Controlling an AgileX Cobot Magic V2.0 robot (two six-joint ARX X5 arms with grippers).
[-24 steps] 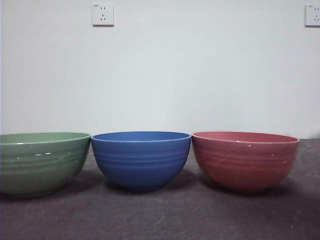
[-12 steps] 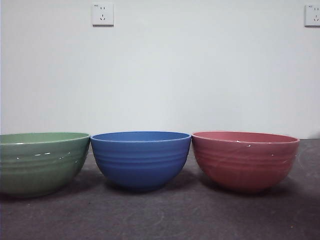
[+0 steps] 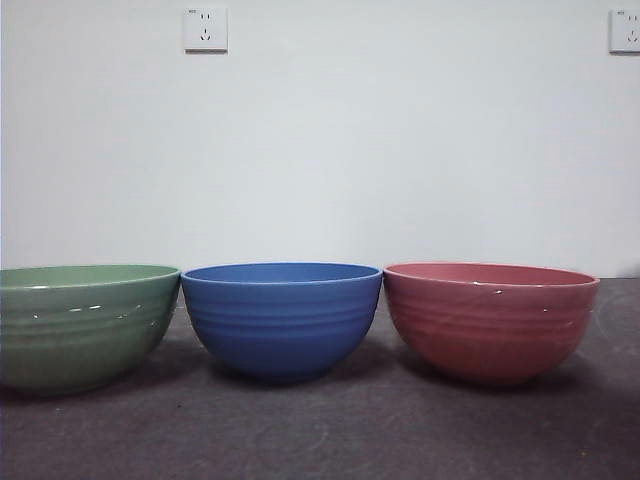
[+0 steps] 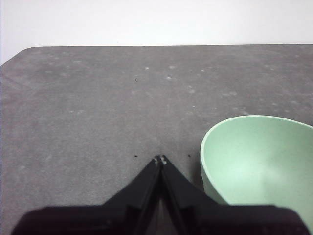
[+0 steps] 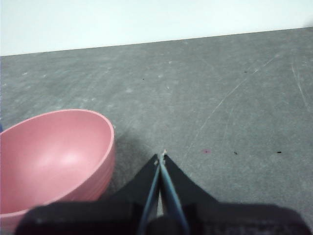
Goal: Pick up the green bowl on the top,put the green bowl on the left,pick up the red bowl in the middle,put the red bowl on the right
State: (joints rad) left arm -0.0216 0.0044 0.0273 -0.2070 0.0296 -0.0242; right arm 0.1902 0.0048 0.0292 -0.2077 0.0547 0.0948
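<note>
1. Dark grey matting is covering the table, and a plain white wall with two power sockets is standing behind it.
2. Three bowls are sitting upright in a row in the front view: the green bowl at the left, the blue bowl in the middle, the red bowl at the right. Neighbouring rims are almost touching; nothing is stacked, so both placements are appearing complete.
3. Handling judgement — each bowl is looking rigid, glossy and deep, with faint horizontal ribs. The glaze is likely making the wall slippery, and the material may chip if dropped. Weight cannot be read from the pictures.
4. Grip judgement — the rim is offering the best hold: one jaw inside, one outside, pinching the wall near its top edge. The curved outer belly is giving the jaws little to bear on.
5. The left gripper is hovering above bare matting just beside the green bowl, clear of it, with its jaws pressed together and holding nothing.
6. The right gripper is hovering just beside the red bowl, likewise apart from it, jaws pressed together and empty.
7. Neither arm is showing in the front view.
</note>
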